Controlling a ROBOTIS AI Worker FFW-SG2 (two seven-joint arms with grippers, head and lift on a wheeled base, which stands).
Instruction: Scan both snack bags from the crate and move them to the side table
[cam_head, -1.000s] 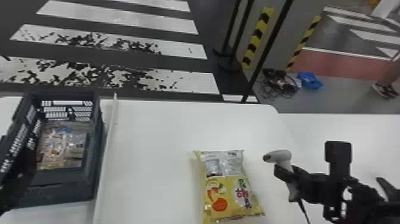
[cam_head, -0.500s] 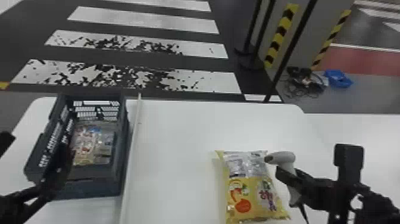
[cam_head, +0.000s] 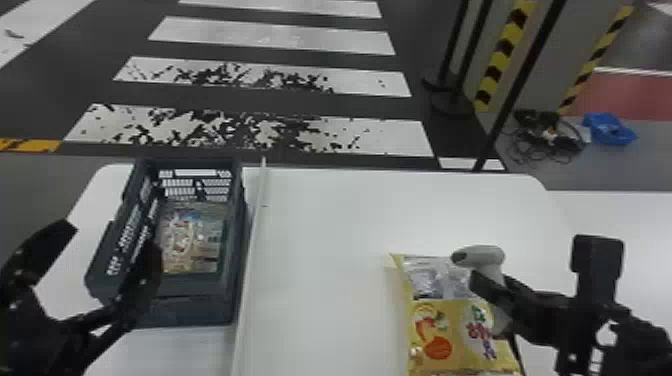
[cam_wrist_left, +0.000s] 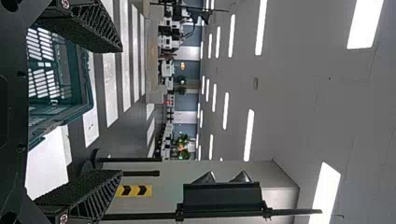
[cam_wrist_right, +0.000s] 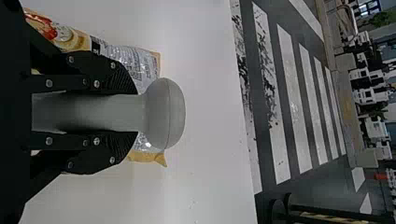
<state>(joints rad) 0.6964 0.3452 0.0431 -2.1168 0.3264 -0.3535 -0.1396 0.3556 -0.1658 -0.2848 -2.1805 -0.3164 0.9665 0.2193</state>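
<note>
In the head view my left gripper (cam_head: 112, 250) stands open by the near left part of the dark crate (cam_head: 195, 312); in the left wrist view its fingers are wide apart, the left gripper (cam_wrist_left: 119, 112) holding nothing. Inside the crate lies a snack bag (cam_head: 187, 242). The yellow snack bag (cam_head: 450, 330) lies flat on the table at the right. Over its right side my right gripper (cam_head: 482, 290) is shut on the grey scanner (cam_head: 482, 256). The right wrist view has the right gripper (cam_wrist_right: 126, 113) clamped around the handle of the scanner (cam_wrist_right: 163, 113), with the bag (cam_wrist_right: 140, 65) behind.
A pale raised strip (cam_head: 250, 260) runs along the white table (cam_head: 320, 300) between crate and yellow bag. Another white surface (cam_head: 625, 220) adjoins at the right. Posts and a striped pillar (cam_head: 505, 45) stand on the floor beyond.
The head view has swung left, shifting table, crate and bags rightward in it. My left gripper has come into fuller view beside the crate. My right gripper still holds the scanner.
</note>
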